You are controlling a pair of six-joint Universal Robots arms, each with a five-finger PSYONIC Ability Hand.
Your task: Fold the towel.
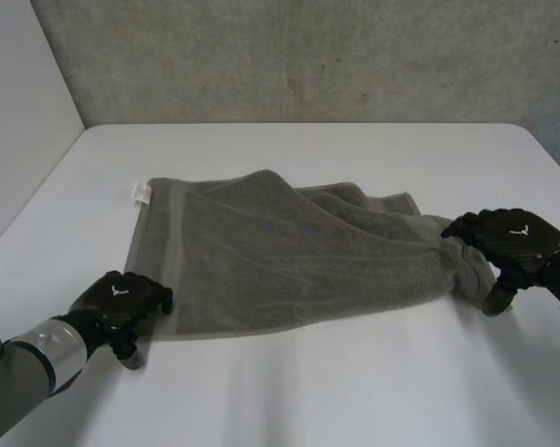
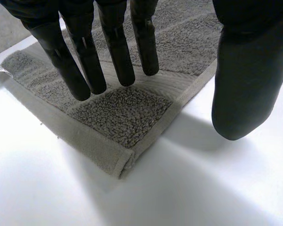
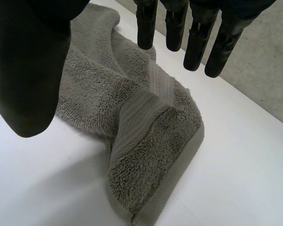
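Observation:
A grey towel (image 1: 289,261) lies lengthwise across the white table, flat at its left end and rumpled at the right. My left hand (image 1: 121,298) is at the towel's near left corner (image 2: 122,117). Its straight fingers (image 2: 84,61) hover over that corner and the thumb (image 2: 245,80) stands apart over bare table, so the hand is open and holds nothing. My right hand (image 1: 512,237) is above the bunched right end (image 3: 150,141). Its fingers (image 3: 198,37) are straight, the thumb (image 3: 28,70) is spread wide, and it is open with no cloth in it.
A small white label (image 1: 139,192) sticks out at the towel's far left corner. The table (image 1: 354,391) has bare white surface in front of and behind the towel. A concrete wall (image 1: 307,56) runs along the far edge.

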